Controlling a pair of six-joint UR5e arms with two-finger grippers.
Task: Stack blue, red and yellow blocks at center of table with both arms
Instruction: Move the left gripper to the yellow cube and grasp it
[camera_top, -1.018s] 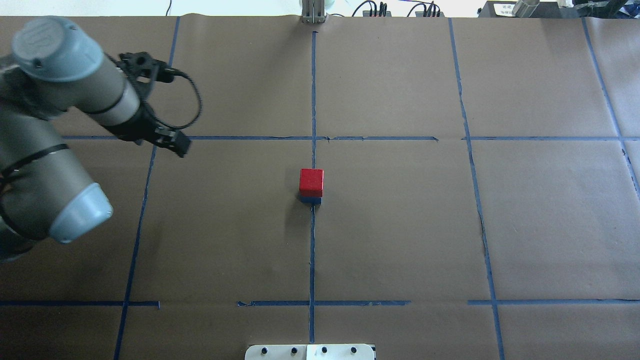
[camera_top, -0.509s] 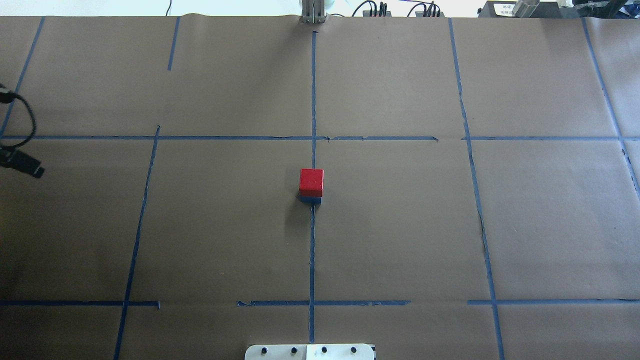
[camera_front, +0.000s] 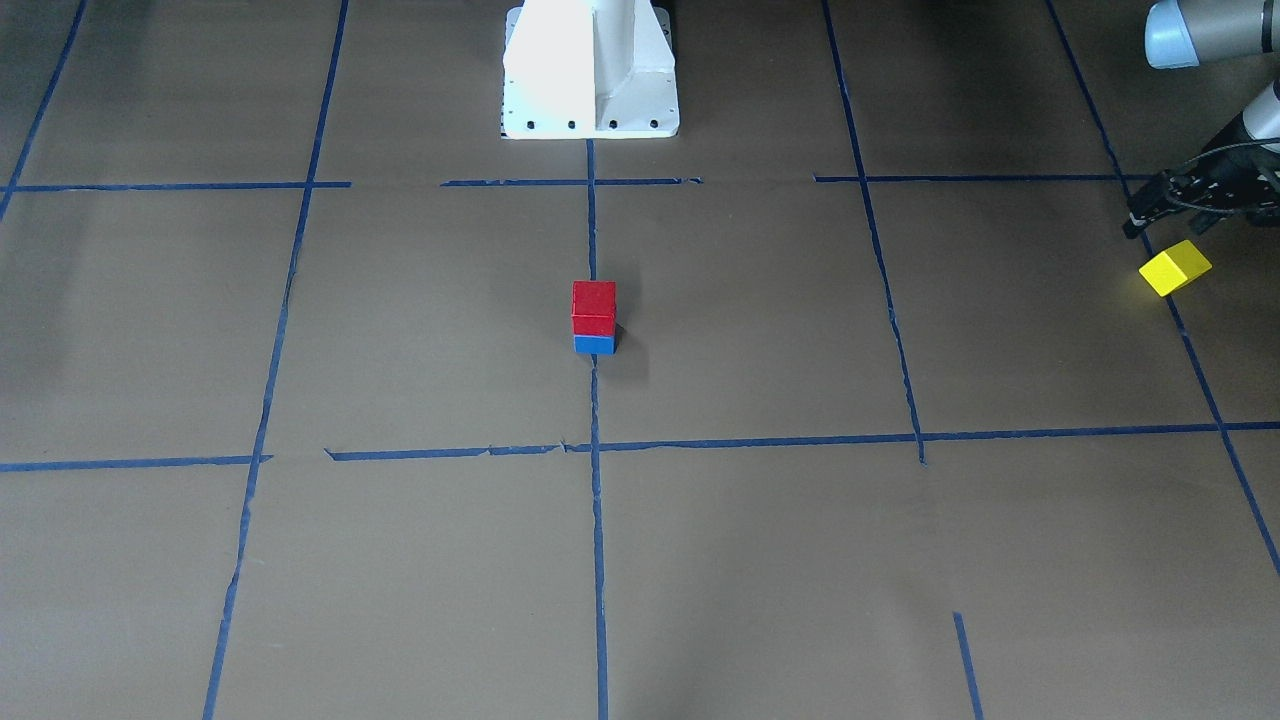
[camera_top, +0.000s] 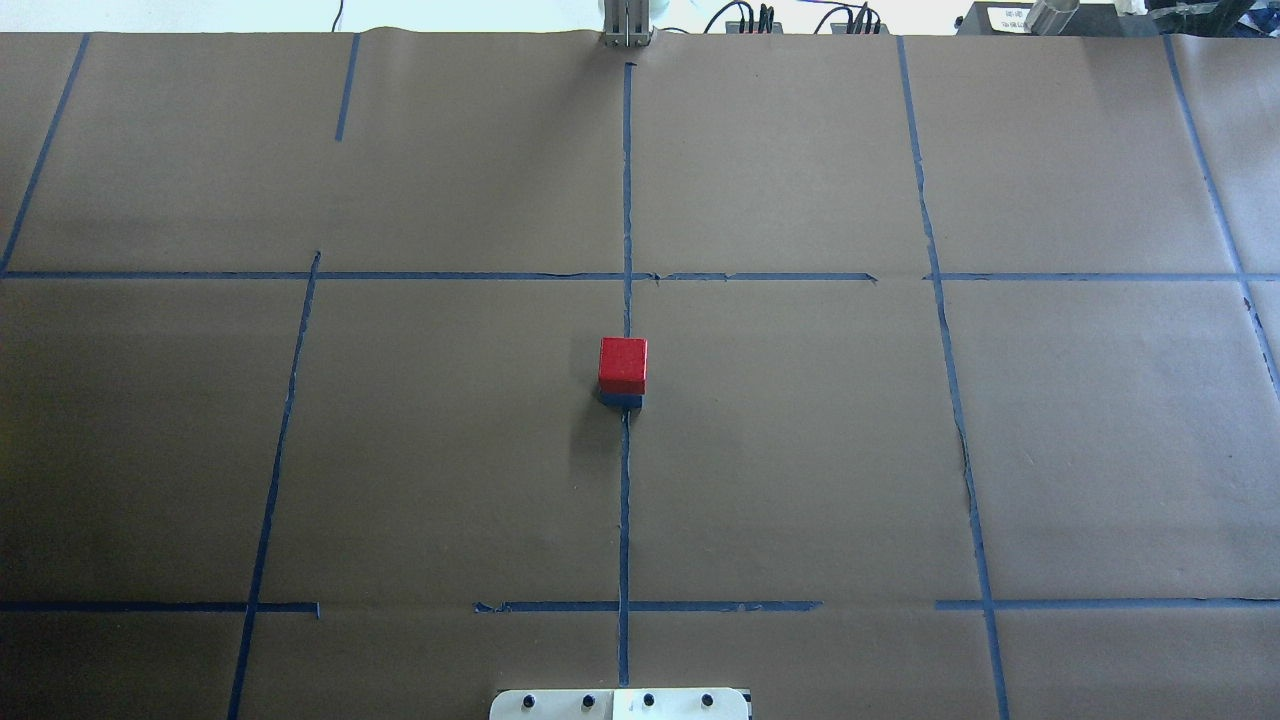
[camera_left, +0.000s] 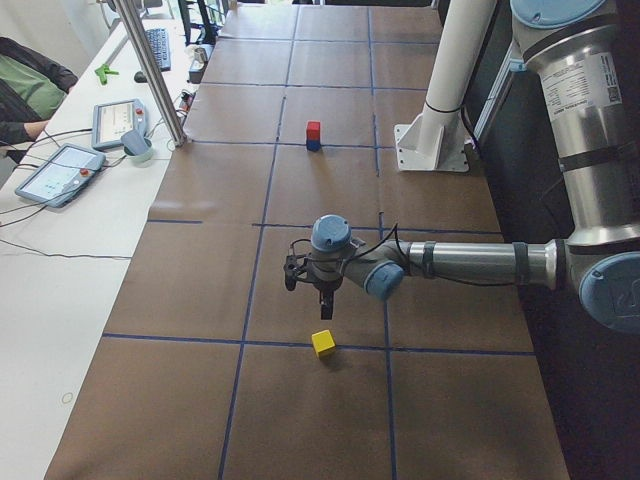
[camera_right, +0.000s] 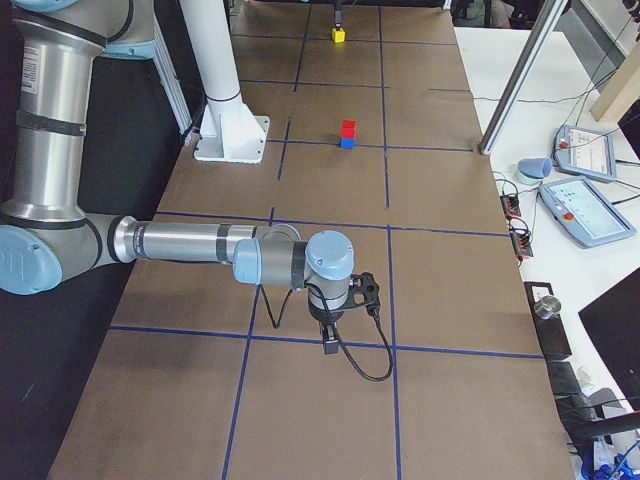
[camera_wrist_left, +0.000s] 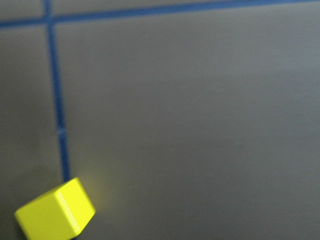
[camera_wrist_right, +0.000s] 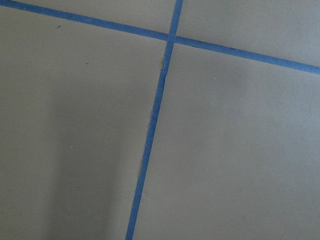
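A red block (camera_top: 622, 364) sits on a blue block (camera_top: 620, 400) at the table's centre; the stack also shows in the front-facing view (camera_front: 593, 306). A yellow block (camera_front: 1175, 267) lies alone, tilted to the grid, far out on my left side, and shows in the left wrist view (camera_wrist_left: 55, 210) at the bottom left. My left gripper (camera_front: 1135, 222) hangs just above and beside the yellow block, apart from it; its jaws are wide open. My right gripper (camera_right: 331, 347) hovers over bare table far from the stack, and I cannot tell whether it is open or shut.
Brown paper with blue tape lines (camera_top: 626, 200) covers the table. The robot's white base (camera_front: 590, 70) stands behind the stack. Tablets (camera_left: 60, 170) and a metal post (camera_left: 150, 70) are along the operators' side.
My left arm has swung out of the overhead view to the left. The red-on-blue stack has not moved.
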